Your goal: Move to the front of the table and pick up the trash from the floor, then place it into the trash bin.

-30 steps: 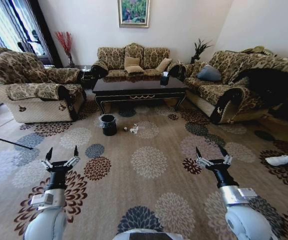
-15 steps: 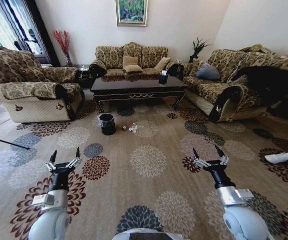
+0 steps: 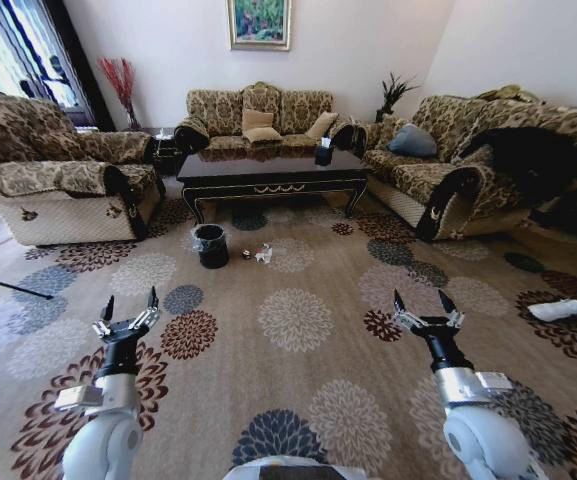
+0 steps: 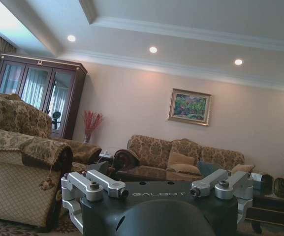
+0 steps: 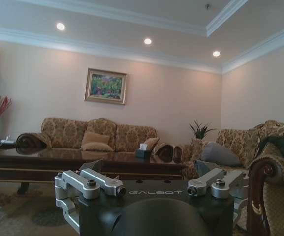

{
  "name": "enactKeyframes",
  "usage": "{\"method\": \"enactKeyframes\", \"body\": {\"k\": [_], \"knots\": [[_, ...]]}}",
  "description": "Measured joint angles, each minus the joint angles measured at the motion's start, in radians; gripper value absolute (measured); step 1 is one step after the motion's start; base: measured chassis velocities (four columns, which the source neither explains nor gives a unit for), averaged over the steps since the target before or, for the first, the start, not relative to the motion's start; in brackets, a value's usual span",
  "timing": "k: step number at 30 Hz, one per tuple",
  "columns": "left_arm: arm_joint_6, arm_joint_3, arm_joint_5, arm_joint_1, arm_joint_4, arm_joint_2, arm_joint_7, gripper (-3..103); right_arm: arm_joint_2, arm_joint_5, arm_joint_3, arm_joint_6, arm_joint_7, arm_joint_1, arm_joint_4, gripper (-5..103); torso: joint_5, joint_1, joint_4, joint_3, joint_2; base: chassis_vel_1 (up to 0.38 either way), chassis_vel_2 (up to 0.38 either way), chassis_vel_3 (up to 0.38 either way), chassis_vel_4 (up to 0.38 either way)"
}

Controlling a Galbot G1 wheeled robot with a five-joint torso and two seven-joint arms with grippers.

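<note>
The dark glossy table (image 3: 268, 172) stands across the carpet in front of the far sofa; its top also shows in the right wrist view (image 5: 58, 160). On the floor before it sits the small black trash bin (image 3: 211, 246) with a clear liner. Just right of the bin lies the trash (image 3: 262, 254), a few small white pieces. My left gripper (image 3: 128, 303) and right gripper (image 3: 426, 304) are both open, held up low in the head view with nothing between their fingers, well short of the trash.
Patterned sofas flank the table: one at left (image 3: 58, 190), one at right (image 3: 468, 160), one behind (image 3: 258, 115). A tissue box (image 3: 323, 153) stands on the table. A white object (image 3: 563, 309) lies on the carpet at far right. A dark thin rod (image 3: 8, 285) crosses the floor at left.
The whole head view has shifted slightly, so the camera moved; the table, bin and trash sit a little left and higher. Both grippers hold the same open pose.
</note>
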Motion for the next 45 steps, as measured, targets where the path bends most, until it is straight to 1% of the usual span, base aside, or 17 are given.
{"method": "enactKeyframes", "body": {"k": [1, 4, 6, 9, 10, 14, 21, 24, 27, 29, 31, 32, 37, 43, 45], "knots": [[0.000, 0.000, 0.000, 0.000, 0.000, 0.000, 0.000, 100, 0.000, 0.000, 0.000, 0.000, 0.000, 0.000, 0.000, 100, 0.0000, 0.000, 0.0000, 0.000, 0.000, 0.000, 0.000, 0.000, 0.000], [0.000, 0.001, 0.016, 0.003, -0.003, -0.002, 0.001, 100, 0.011, -0.011, 0.020, 0.054, -0.022, 0.008, -0.016, 100, 0.0002, -0.005, 0.0000, -0.010, -0.016, 0.000, 0.000, 0.000, 0.000], [0.000, 0.001, 0.024, 0.004, -0.004, -0.003, 0.001, 100, 0.012, -0.015, 0.026, 0.067, -0.025, 0.009, -0.020, 100, 0.0001, -0.007, -0.0001, -0.013, -0.020, 0.000, 0.000, 0.000, 0.000], [-0.001, 0.000, 0.036, 0.009, -0.008, -0.004, 0.001, 100, 0.011, -0.018, 0.036, 0.125, -0.034, 0.012, -0.037, 100, 0.0002, -0.013, -0.0001, -0.023, -0.036, 0.000, 0.000, 0.000, 0.000], [-0.001, 0.000, 0.036, 0.009, -0.008, -0.004, 0.001, 100, 0.011, -0.018, 0.036, 0.125, -0.034, 0.012, -0.037, 100, 0.0002, -0.013, -0.0001, -0.023, -0.036, 0.000, 0.000, 0.000, 0.000], [-0.001, 0.000, 0.045, 0.016, -0.016, -0.006, 0.002, 100, 0.015, -0.022, 0.039, 0.167, -0.049, 0.011, -0.046, 100, 0.0002, -0.021, 0.0000, -0.035, -0.056, 0.000, 0.000, 0.000, 0.000], [-0.003, 0.000, 0.061, 0.029, -0.027, -0.008, 0.001, 100, 0.026, -0.035, 0.036, 0.185, -0.066, 0.006, -0.048, 100, 0.0001, -0.029, 0.0000, -0.051, -0.080, 0.000, 0.000, 0.000, 0.000], [-0.003, -0.005, 0.066, 0.038, -0.053, -0.008, -0.004, 100, 0.030, -0.047, 0.033, 0.191, -0.069, 0.003, -0.050, 100, 0.0000, -0.034, 0.0000, -0.060, -0.094, 0.000, 0.000, 0.000, 0.000], [0.001, -0.013, 0.051, 0.040, -0.087, -0.007, -0.009, 100, 0.030, -0.052, 0.033, 0.194, -0.069, 0.003, -0.051, 100, 0.0001, -0.038, -0.0001, -0.066, -0.104, 0.000, 0.000, 0.000, 0.000], [0.015, -0.025, 0.018, 0.041, -0.131, -0.001, -0.015, 100, 0.028, -0.053, 0.034, 0.197, -0.069, 0.003, -0.052, 100, 0.0001, -0.040, 0.0000, -0.073, -0.114, 0.000, 0.000, 0.000, 0.000], [0.025, -0.031, 0.003, 0.045, -0.153, 0.003, -0.017, 100, 0.025, -0.055, 0.034, 0.198, -0.068, 0.004, -0.053, 100, 0.0001, -0.044, 0.0000, -0.078, -0.122, 0.000, 0.000, 0.000, 0.000], [0.025, -0.031, 0.003, 0.045, -0.153, 0.003, -0.017, 100, 0.025, -0.055, 0.034, 0.198, -0.068, 0.004, -0.053, 100, 0.0001, -0.044, 0.0000, -0.078, -0.122, 0.000, 0.000, 0.000, 0.000], [0.026, -0.032, 0.009, 0.055, -0.159, 0.002, -0.017, 100, 0.030, -0.067, 0.027, 0.204, -0.066, 0.004, -0.057, 100, 0.0001, -0.052, 0.0000, -0.095, -0.148, 0.000, 0.000, 0.000, 0.000], [0.025, -0.031, 0.014, 0.056, -0.154, 0.002, -0.017, 100, 0.035, -0.078, 0.024, 0.221, -0.074, 0.005, -0.062, 100, 0.0001, -0.059, 0.0000, -0.107, -0.166, 0.000, 0.000, 0.000, 0.000], [0.022, -0.031, 0.030, 0.056, -0.145, 0.000, -0.015, 100, 0.035, -0.078, 0.025, 0.226, -0.079, 0.005, -0.063, 100, 0.0001, -0.062, 0.0000, -0.114, -0.177, 0.000, 0.000, 0.000, 0.000]]}}
